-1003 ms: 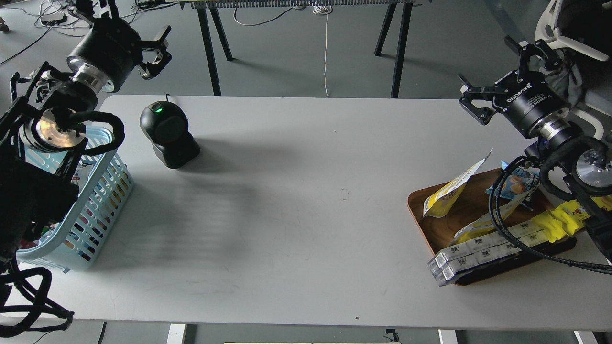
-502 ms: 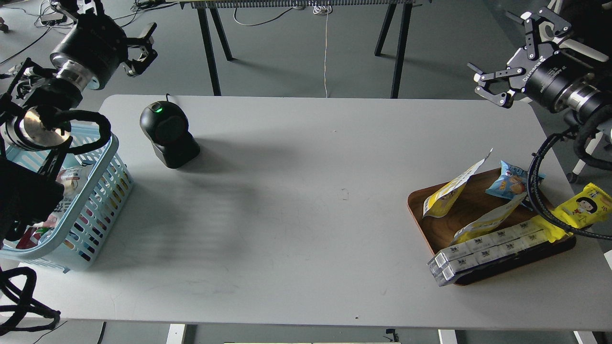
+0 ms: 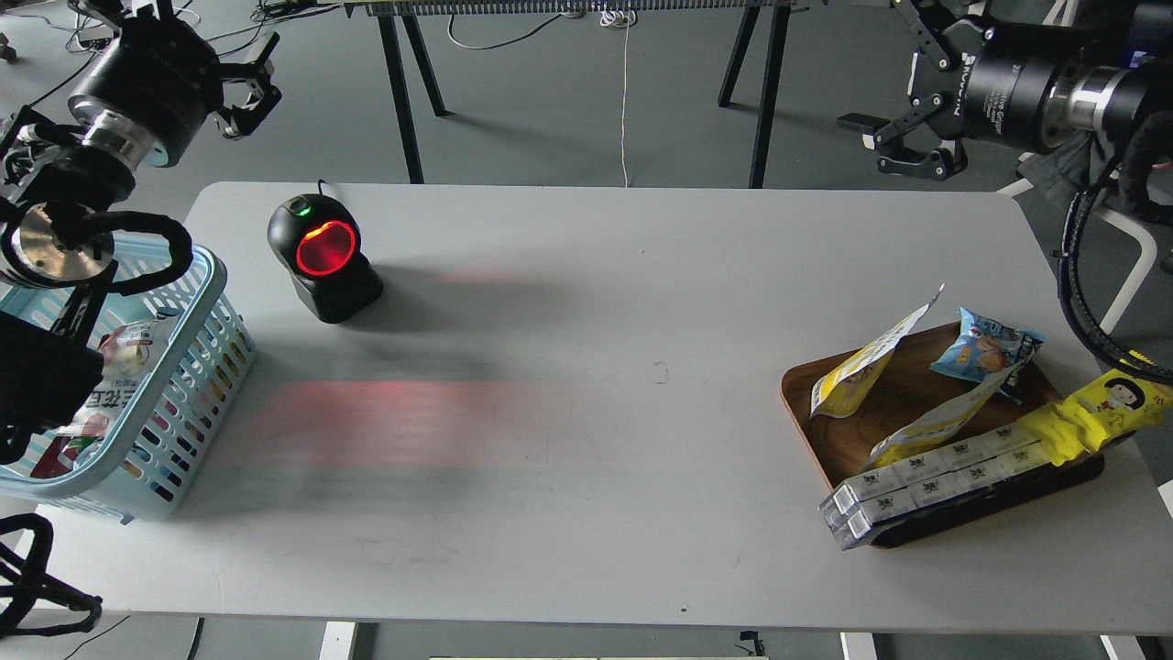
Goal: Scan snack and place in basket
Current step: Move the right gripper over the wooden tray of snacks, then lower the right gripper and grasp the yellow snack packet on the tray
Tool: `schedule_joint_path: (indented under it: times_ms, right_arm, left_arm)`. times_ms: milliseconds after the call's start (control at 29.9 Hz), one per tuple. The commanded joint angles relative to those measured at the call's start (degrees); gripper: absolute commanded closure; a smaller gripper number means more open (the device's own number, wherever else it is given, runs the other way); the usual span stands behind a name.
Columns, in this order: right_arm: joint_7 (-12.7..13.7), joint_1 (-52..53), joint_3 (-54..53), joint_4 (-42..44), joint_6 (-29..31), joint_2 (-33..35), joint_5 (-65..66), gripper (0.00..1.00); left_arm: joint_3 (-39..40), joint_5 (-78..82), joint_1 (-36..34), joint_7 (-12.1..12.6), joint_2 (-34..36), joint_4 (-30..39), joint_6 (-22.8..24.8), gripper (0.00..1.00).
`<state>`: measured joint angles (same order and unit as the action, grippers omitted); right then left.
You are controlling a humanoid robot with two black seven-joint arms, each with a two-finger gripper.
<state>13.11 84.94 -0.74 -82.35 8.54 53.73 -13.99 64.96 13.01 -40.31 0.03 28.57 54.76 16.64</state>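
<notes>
on the white table the scanner is now lit red — both arms were raised; left gripper and right gripper are spread, nothing held.

Our left gripper is raised at the upper left, its fingers spread and empty. Our right gripper is raised at the upper right, pointing left, its fingers also spread and empty.
</notes>
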Motion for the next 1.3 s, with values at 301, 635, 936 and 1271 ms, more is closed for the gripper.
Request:
schedule_joint_path:
  times_ms: [301,635,936,1271]
  right_arm:
    - [12.73,24.56,31.48,-15.11,-9.14,1.57,-0.51,0.02]
    - [13.44,30.02,43.01,-15.12,-15.31,-8.72,-9.22,0.02]
    - [14.40,30.46,43.28,-14.68,-12.50,-9.34,-5.71,0.02]
    - [14.76,29.40,45.82,-13.36,-10.38,-9.08,-1.84,0.02]
  left_arm:
    - [-0.01,0.00,0.06,-0.12,0.78,-0.01,-0.03,0.00]
    - [-0.09,0.00,0.68,-0.21,0.96,-0.01,-0.03,0.00]
    - [-0.09,0.00,0.76,-0.21,0.96,-0.01,-0.03,0.00]
    - [-0.01,0.00,0.85,-0.29,0.96,-0.01,-0.03,0.00]
